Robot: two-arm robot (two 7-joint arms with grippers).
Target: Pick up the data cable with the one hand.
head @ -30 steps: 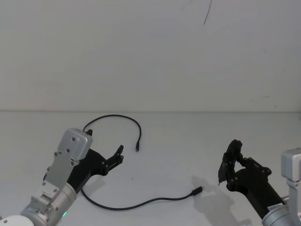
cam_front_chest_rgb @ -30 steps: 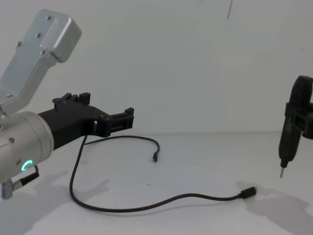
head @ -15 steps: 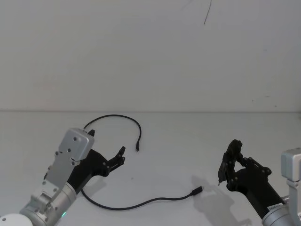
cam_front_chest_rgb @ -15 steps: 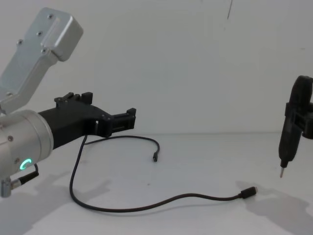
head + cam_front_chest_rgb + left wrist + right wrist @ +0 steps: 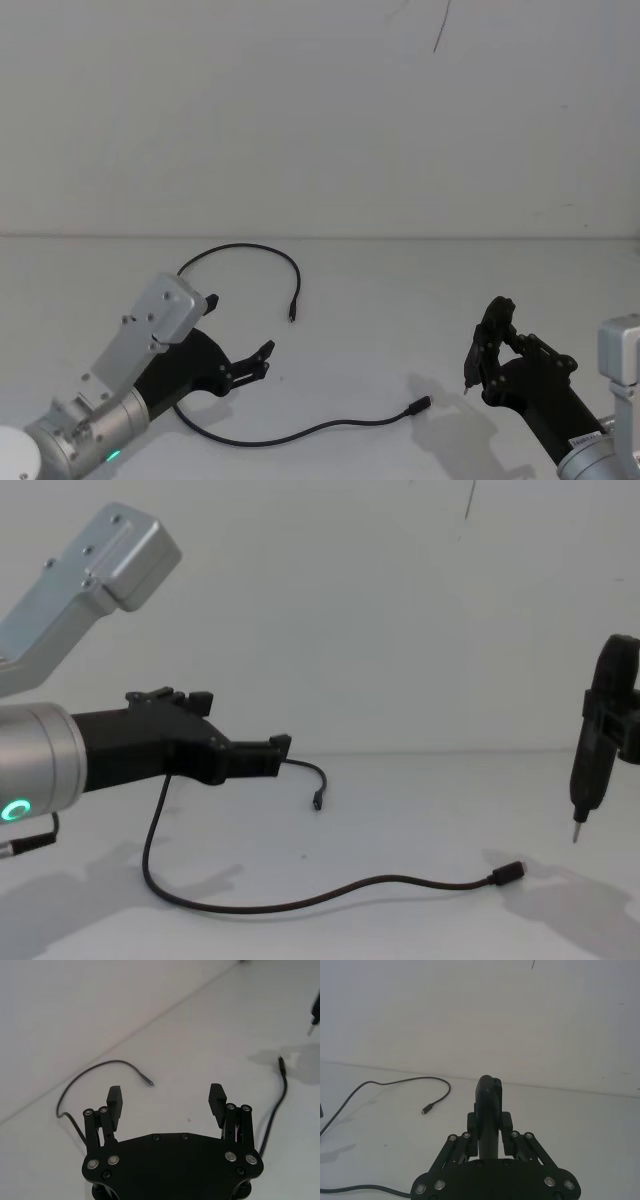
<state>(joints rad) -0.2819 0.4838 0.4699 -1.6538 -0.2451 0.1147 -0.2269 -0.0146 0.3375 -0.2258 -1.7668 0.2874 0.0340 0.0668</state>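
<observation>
Pick not started. The long thin black data cable (image 5: 240, 246) lies slack on the white bench (image 5: 400, 300), looping from mid-bench toward the left edge and back along the front. My black angular left gripper (image 5: 165, 1092) hovers over the left bend, fingers wide open and empty. To do: descend, close, lift. The right gripper (image 5: 490, 1124), parked front right, clamps a black screwdriver-like tool (image 5: 595, 750). I judge the path clear.

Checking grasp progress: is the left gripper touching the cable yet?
Apart. The left wrist view shows the left gripper open and empty, with the cable lying clear of it on both sides.
</observation>
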